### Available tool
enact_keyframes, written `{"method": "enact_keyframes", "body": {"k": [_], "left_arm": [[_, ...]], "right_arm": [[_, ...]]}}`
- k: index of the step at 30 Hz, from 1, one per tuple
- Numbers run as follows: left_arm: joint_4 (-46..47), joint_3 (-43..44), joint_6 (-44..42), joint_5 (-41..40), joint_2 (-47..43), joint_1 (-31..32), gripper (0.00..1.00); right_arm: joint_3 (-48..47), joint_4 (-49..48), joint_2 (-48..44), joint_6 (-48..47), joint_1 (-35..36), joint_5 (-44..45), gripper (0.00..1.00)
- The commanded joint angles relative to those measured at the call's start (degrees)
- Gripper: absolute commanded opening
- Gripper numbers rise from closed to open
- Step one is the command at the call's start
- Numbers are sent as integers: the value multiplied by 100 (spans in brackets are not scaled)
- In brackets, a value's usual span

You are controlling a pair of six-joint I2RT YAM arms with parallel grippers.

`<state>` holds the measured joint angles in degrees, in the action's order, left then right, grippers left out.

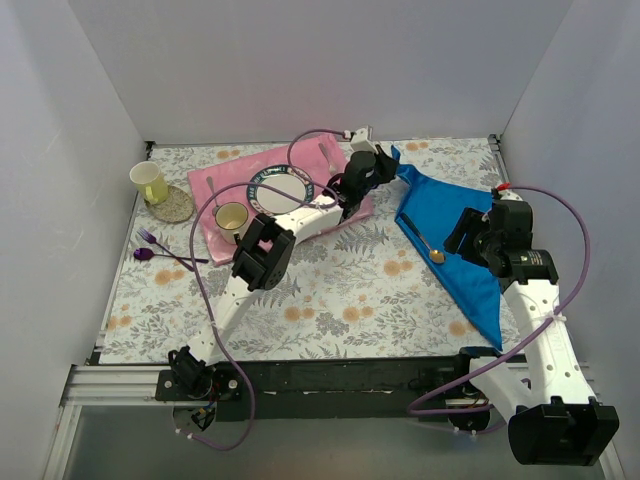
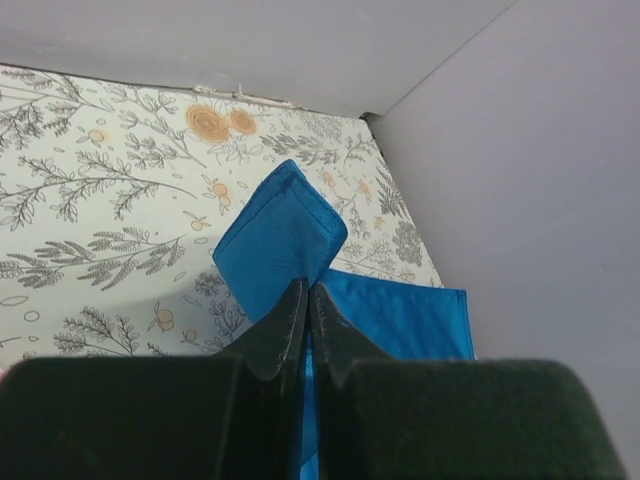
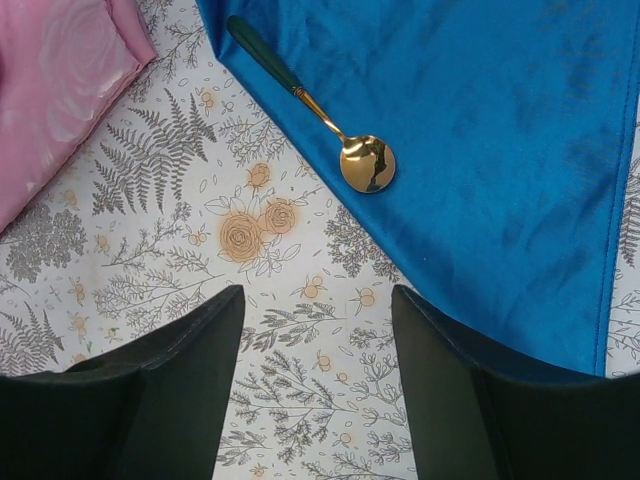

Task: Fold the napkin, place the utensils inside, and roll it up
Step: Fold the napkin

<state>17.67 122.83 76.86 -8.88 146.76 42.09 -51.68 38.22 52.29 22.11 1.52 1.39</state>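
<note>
The left arm stretches across the table [image 1: 330, 290], and the left gripper [image 2: 305, 300] is pinched together on the napkin's [image 2: 285, 230] far corner. The right gripper [image 3: 317, 300] hovers with its jaws apart near the spoon [image 3: 300, 93], which lies on the napkin's edge. From above, the right gripper's fingers are in plain view to the left of its wrist.

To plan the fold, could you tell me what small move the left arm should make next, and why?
Probably draw the pinched corner of the bright blue cloth napkin toward the gold-bowled dark-handled spoon: the left gripper is shut on that lifted corner, and the spoon lies on the cloth.
</note>
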Motion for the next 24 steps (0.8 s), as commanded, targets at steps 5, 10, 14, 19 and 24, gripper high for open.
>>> {"method": "enact_keyframes", "body": {"k": [5, 10, 14, 19, 24], "left_arm": [[-106, -268, -101, 580, -631, 379, 0], [-141, -119, -180, 783, -692, 581, 0], [-132, -109, -153, 1134, -719, 748, 0], [-202, -399, -346, 1652, -938, 933, 0], [-440, -795, -760, 1916, -1298, 1003, 0]], "right_arm": [[-404, 133, 9, 241, -38, 529, 67], [-413, 133, 44, 206, -47, 626, 67], [-369, 142, 44, 171, -64, 599, 67], [-325, 160, -35, 180, -73, 591, 67], [-176, 169, -114, 250, -73, 599, 67]]}}
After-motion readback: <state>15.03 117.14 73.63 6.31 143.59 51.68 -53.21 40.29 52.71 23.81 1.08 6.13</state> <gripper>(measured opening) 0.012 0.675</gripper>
